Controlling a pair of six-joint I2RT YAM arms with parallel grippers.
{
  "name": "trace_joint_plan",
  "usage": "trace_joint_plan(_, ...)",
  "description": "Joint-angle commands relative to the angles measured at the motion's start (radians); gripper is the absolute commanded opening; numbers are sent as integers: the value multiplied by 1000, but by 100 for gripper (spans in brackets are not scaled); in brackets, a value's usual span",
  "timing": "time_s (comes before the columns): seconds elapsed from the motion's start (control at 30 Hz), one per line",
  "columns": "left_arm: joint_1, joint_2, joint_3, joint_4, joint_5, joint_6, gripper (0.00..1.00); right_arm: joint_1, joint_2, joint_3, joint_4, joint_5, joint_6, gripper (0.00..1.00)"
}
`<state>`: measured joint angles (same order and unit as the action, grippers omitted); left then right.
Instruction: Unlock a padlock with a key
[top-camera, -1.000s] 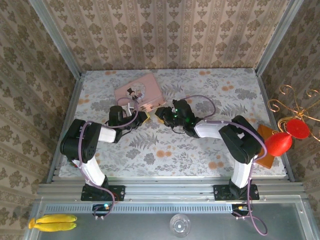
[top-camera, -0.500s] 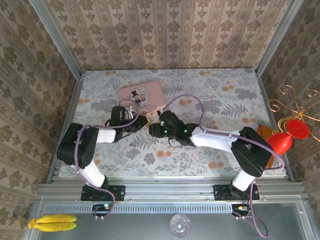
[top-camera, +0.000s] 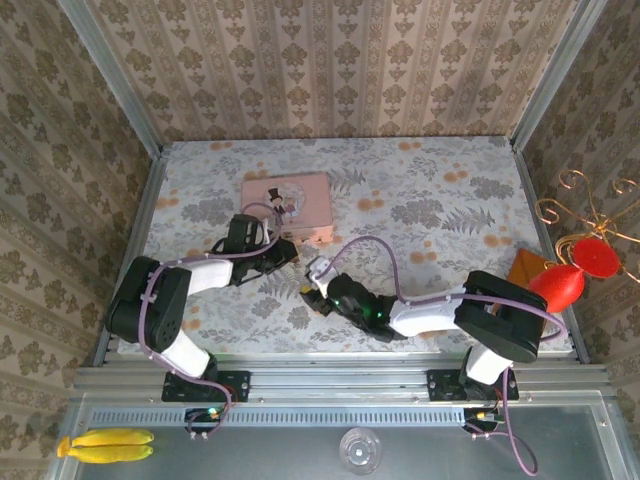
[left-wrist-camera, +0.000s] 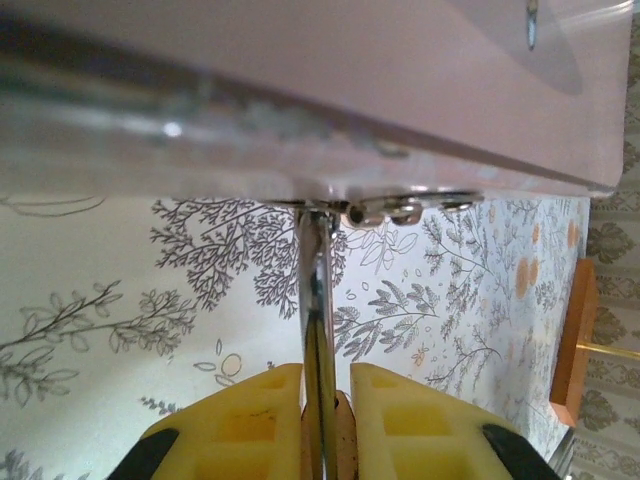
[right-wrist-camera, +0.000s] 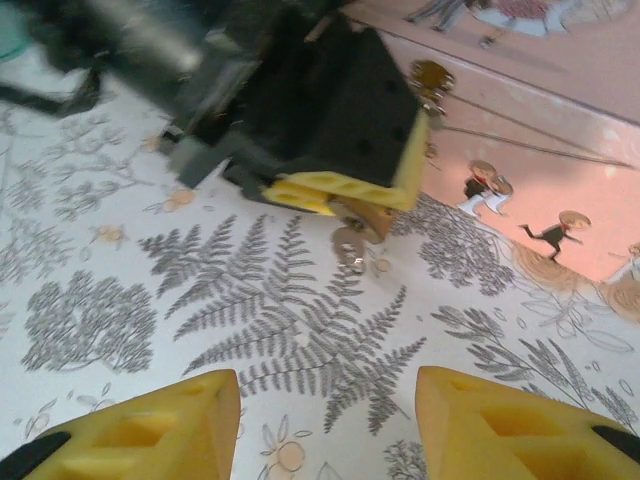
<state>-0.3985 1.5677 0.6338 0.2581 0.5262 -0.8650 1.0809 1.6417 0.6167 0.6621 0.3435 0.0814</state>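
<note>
At the pink tin's (top-camera: 288, 195) six-o'clock edge: left gripper (left-wrist-camera: 325, 372) clamps padlock (right-wrist-camera: 364, 216); right gripper (right-wrist-camera: 325, 395), jaws open and empty, now withdrawn toward six o'clock; unlocking seemingly begun.

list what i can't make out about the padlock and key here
Padlock: in the right wrist view the left gripper's pads hide most of it, keyhole included.
Silver piece hanging under it: too blurred to tell if it is the key.
Pink tin: out of focus in the left wrist view, too close.
</note>
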Motion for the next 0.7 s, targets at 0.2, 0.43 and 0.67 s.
trace_joint_plan(0.2,-115,-212,-64,-133,-186,-98,0,80,152,19,328,161,-250,48)
trace_joint_plan(0.43,-172,-301,-83,-188,-269,-115,0,80,201,-26,411,200,-240,45)
trace_joint_plan(0.67,-201,-290,-104,-146,-276,-144,0,92,220,-64,442,217,-219,37)
